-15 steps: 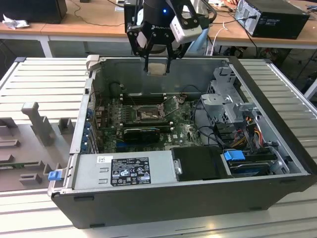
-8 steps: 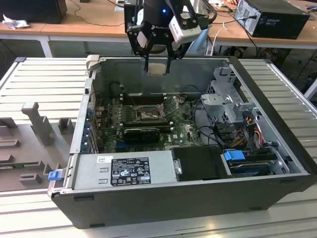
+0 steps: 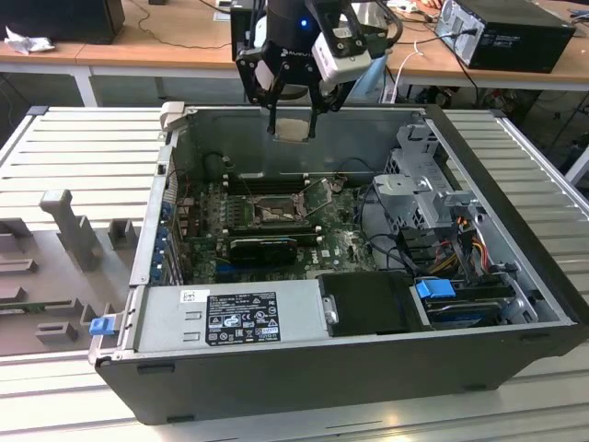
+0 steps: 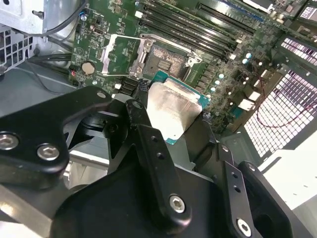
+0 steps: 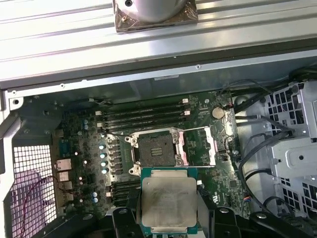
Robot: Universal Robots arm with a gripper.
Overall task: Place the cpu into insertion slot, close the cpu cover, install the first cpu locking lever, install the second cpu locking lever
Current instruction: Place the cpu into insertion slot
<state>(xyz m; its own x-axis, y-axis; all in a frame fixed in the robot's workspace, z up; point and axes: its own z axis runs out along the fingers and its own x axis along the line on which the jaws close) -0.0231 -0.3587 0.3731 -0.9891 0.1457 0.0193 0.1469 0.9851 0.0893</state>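
Claw (image 3: 293,118): closed on the chip (image 5: 168,203). Both wrist views show a finger pressed against each of two opposite edges, with the silvery metal top left bare between them.

Position of the chip: held in the air above the open computer case (image 3: 368,364), which sits on the ribbed desk (image 3: 83,138). In the exterior view it hangs near the case's far wall, well above the green board (image 5: 79,129). It touches nothing but my fingers. It sits roughly level in my grip. I cannot tell which way its corner mark faces.

Socket (image 5: 156,148): bare, with its contact grid exposed. The metal cover frame (image 5: 200,146) is swung open and lies just beside it, on the side toward the coin battery (image 5: 218,113). The first wrist view shows the chip short of the socket, not over it.

Handling, as a judgement: the chip is light, stiff and flat, with smooth edges that offer little purchase, so an edge grip could slip if jolted. The metal lid is sturdy. The underside and the socket's fine contacts are likely fragile and would not tolerate sliding or a tilted landing. The two opposite edges are the proper place to hold it, as I do now, clear of both faces.
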